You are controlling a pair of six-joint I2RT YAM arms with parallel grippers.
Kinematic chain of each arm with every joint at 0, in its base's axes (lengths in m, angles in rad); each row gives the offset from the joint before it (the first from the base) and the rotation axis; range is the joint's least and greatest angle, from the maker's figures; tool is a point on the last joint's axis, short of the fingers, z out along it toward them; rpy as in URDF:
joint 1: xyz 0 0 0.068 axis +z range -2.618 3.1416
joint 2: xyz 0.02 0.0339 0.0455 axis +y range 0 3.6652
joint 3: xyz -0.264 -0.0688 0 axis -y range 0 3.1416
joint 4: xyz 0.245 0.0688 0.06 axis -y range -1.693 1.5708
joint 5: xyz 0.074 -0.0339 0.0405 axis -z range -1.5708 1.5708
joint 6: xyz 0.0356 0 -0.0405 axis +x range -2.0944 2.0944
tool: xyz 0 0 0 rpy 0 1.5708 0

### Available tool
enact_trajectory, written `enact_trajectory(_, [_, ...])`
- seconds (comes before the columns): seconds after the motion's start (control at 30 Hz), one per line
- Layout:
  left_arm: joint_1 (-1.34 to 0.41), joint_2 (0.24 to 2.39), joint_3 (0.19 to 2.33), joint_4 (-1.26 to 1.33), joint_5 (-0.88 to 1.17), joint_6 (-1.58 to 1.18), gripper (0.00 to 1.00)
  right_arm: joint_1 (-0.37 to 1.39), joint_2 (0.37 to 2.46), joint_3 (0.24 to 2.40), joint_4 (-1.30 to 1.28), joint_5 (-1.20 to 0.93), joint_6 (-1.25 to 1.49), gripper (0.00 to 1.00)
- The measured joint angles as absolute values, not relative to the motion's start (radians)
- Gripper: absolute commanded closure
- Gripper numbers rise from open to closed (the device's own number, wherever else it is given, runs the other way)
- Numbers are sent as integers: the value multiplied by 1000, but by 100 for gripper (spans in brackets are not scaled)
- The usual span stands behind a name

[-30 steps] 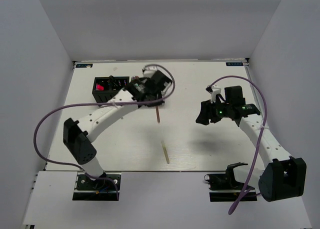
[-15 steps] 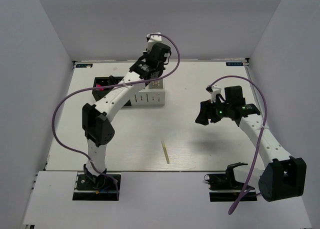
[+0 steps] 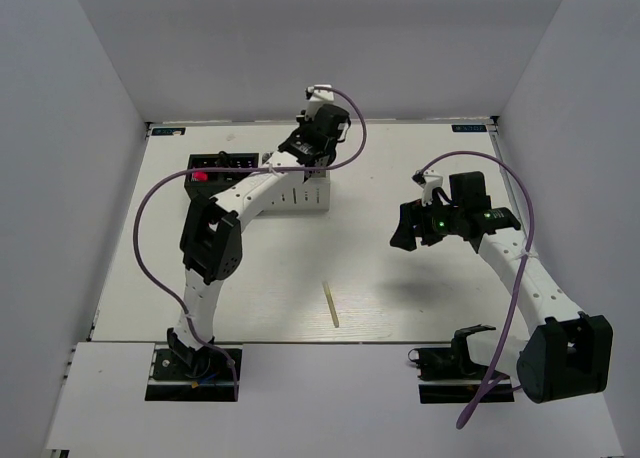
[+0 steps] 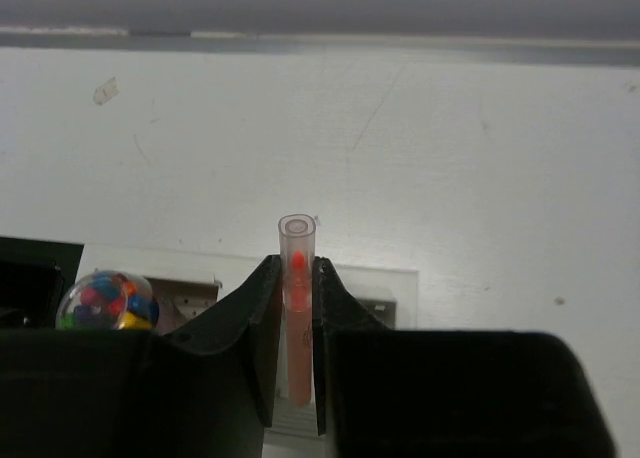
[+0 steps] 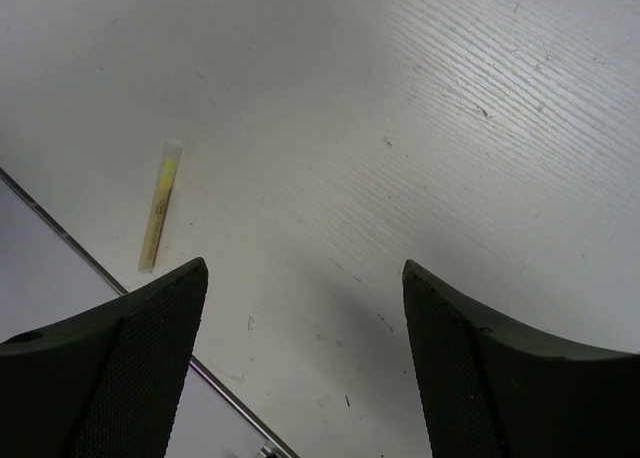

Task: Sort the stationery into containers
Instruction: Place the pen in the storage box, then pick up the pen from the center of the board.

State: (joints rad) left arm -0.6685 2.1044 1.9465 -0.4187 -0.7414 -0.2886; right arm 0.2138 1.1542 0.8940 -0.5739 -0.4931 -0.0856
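My left gripper (image 3: 313, 146) is shut on a thin pink stick (image 4: 296, 308) and holds it upright over the light grey organizer (image 3: 298, 193), whose rim shows in the left wrist view (image 4: 390, 288). The black organizer (image 3: 218, 170) stands just left of it with pink items inside. A second thin yellow stick (image 3: 330, 305) lies flat on the table near the front edge; it also shows in the right wrist view (image 5: 160, 206). My right gripper (image 3: 404, 226) is open and empty, held above the table on the right.
A clear ball with coloured bits (image 4: 107, 300) sits at the left in the left wrist view. The table's front edge (image 5: 90, 263) runs close to the yellow stick. White walls enclose the table on three sides.
My left arm has swung from the table's middle to the back, carrying the pink stick up over the light grey organizer. The right arm has not moved.
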Motion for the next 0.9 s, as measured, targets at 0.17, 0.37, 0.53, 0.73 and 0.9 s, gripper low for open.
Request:
enact_trajectory(0.17, [-669,2098,1824,-409,-745,-297,40,214,1154,894,-574,-492,-86,18])
enact_trajectory(0.37, [-672,2077,1808,-419,-741,-308,91,213,1154,894,-574,-492,-85,20])
enact_trajectory(0.53, [-727,1952,1800,-461,-739,-289,100,213,1154,894,-573,-488,-85,100])
enact_trajectory(0.73, [-916,1660,1690,-735,-641,-579,28,213,1174,896,-580,-485,-85,34])
enact_trajectory(0.9, [-918,1512,1345,-879,-460,-928,26,213,1204,903,-598,-488,-86,89])
